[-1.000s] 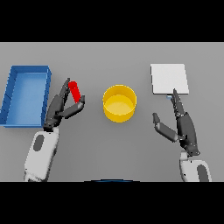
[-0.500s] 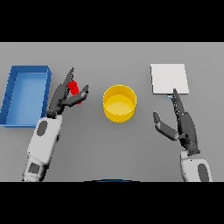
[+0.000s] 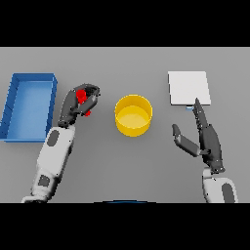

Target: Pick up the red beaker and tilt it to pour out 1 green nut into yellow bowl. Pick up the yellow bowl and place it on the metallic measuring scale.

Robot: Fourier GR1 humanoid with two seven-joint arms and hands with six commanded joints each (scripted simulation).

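Nearest to me, the right hand (image 3: 207, 141) stood low on the right side of the grey worktop (image 3: 122, 171). Its fingers were straight and pointing away, its thumb held out to the side, and it held nothing. The fingertips came close to the near edge of the scale (image 3: 189, 88), though I could not tell whether they touched it.

On the other side, the left arm reached up from the lower edge. The left hand (image 3: 78, 103) had its fingers and thumb curled round the beaker (image 3: 83, 97). Only patches of red showed between the dark fingers, so I could not make out how the beaker was tilted. It sat in the grip to the left of the bowl (image 3: 133, 114) and apart from it, not over the rim.

The bowl was yellow and round, and stood upright about the middle of the worktop, between the two hands. Its inside looked bare, so far as I could see.

Further off on the left, a blue tray (image 3: 29, 106) lay with its long side running away from me, just beside the left arm. Furthest on the right lay the scale, a flat pale square, well apart from the bowl.
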